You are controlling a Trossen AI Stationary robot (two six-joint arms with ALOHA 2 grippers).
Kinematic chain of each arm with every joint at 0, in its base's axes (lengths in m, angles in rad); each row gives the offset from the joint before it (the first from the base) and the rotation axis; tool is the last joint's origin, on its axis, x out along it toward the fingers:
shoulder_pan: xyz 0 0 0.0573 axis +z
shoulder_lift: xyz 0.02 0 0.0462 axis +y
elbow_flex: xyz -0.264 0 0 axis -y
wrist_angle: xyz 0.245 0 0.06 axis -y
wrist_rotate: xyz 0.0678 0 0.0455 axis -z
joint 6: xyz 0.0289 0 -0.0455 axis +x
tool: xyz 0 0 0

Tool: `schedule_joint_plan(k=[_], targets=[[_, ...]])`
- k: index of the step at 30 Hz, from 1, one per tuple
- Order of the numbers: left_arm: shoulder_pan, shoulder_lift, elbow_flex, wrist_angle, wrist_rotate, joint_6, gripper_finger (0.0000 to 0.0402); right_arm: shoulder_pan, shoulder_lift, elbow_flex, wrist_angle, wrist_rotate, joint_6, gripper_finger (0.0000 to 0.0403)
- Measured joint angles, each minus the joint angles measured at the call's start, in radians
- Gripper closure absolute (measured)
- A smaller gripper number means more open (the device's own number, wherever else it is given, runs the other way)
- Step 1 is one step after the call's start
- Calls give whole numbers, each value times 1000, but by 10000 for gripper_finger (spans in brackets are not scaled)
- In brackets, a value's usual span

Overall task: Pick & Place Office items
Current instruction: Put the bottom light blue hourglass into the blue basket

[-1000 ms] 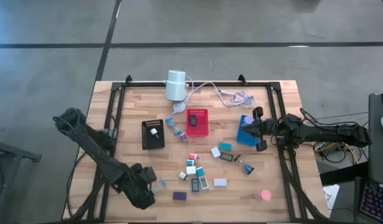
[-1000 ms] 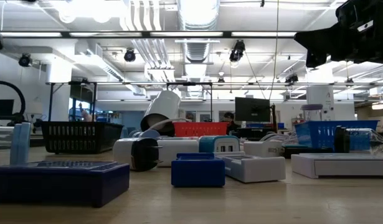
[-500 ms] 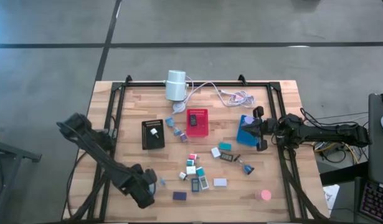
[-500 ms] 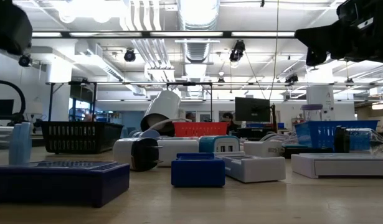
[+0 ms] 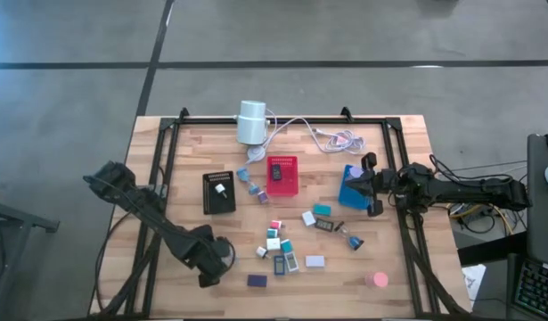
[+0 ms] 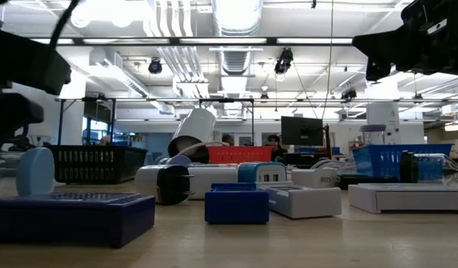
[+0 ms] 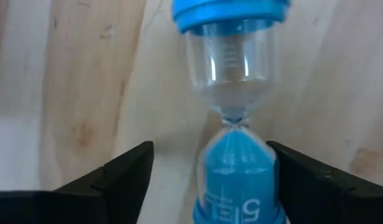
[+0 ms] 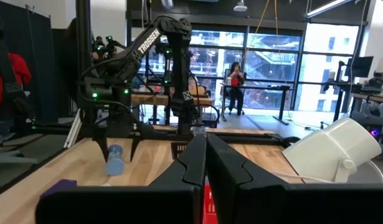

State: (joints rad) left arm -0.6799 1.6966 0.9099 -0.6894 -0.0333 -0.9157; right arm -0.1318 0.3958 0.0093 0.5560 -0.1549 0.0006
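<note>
At table's near-left corner, left gripper fingers spread wide, straddling blue sand timer lying flat, one finger against its side

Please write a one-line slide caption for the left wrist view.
Left gripper, fingers open, straddling a small blue sand timer lying on the wooden table.

Left gripper low (fingers spread), right gripper shut
</note>
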Motion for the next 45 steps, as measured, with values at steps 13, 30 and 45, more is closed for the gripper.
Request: schedule_joint_plan(k=[13, 30, 45], targets=[[37, -73, -47, -56, 32, 142, 258, 0, 0, 0, -1, -2, 39, 394], [364, -480, 214, -198, -158, 551, 258, 0, 0, 0, 1, -1, 22, 394], [928, -294, 313, 107, 369, 1153, 258, 0, 1, 0, -4, 0, -29, 394]])
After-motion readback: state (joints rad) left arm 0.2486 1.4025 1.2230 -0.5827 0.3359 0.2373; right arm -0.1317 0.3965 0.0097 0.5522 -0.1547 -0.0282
